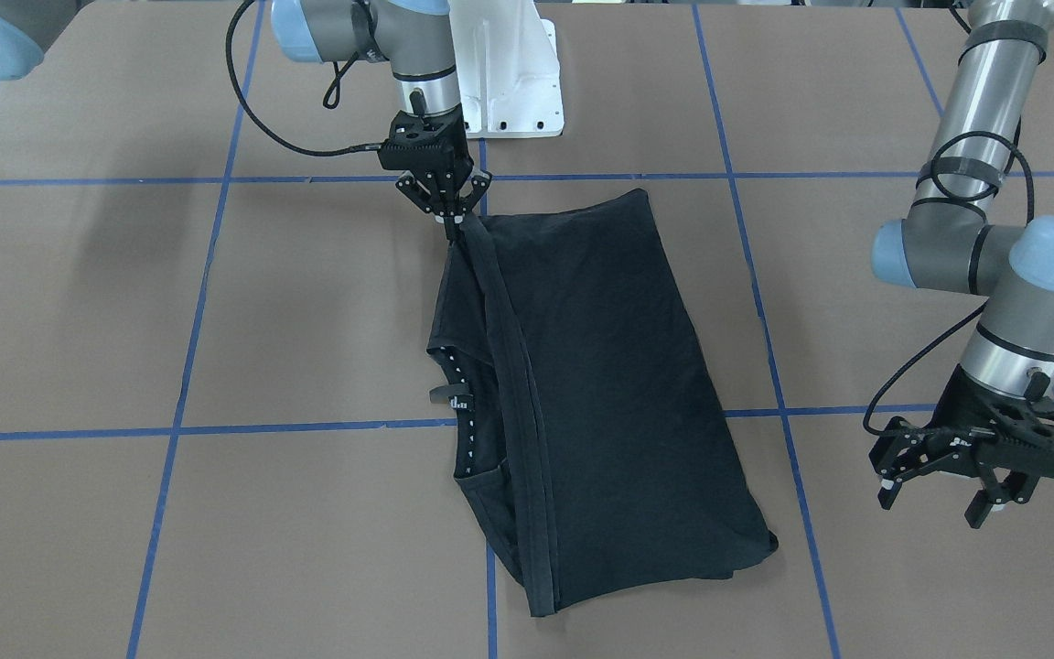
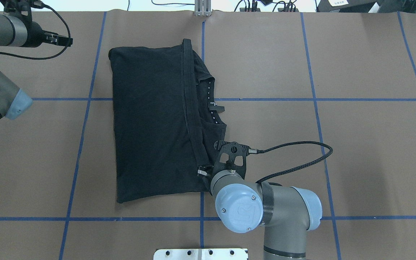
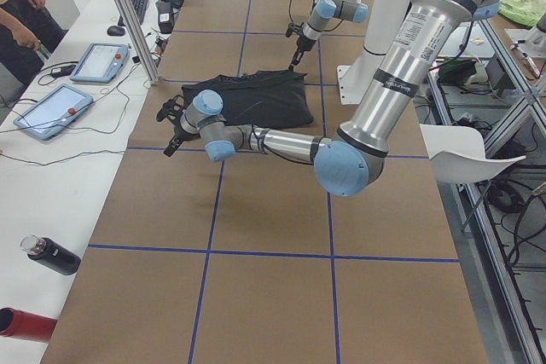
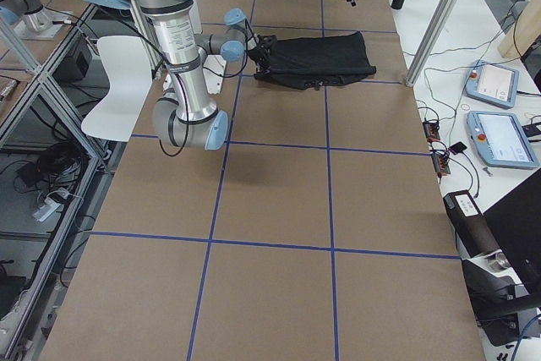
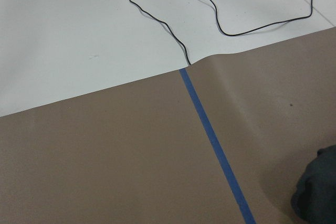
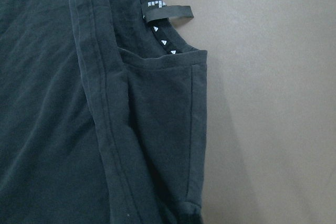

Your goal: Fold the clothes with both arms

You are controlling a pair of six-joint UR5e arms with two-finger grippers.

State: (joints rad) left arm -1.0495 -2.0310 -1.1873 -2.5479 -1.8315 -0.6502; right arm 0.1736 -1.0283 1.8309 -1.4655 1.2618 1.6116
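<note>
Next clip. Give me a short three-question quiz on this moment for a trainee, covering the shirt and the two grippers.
1. True or false: the left gripper holds the black T-shirt.
2. Which gripper pinches the hem? A) left gripper B) right gripper C) both
3. Fill in: the tape lines on the table are ___.
Key: 1 false, it hangs open, clear of the cloth; 2 B; 3 blue.
</note>
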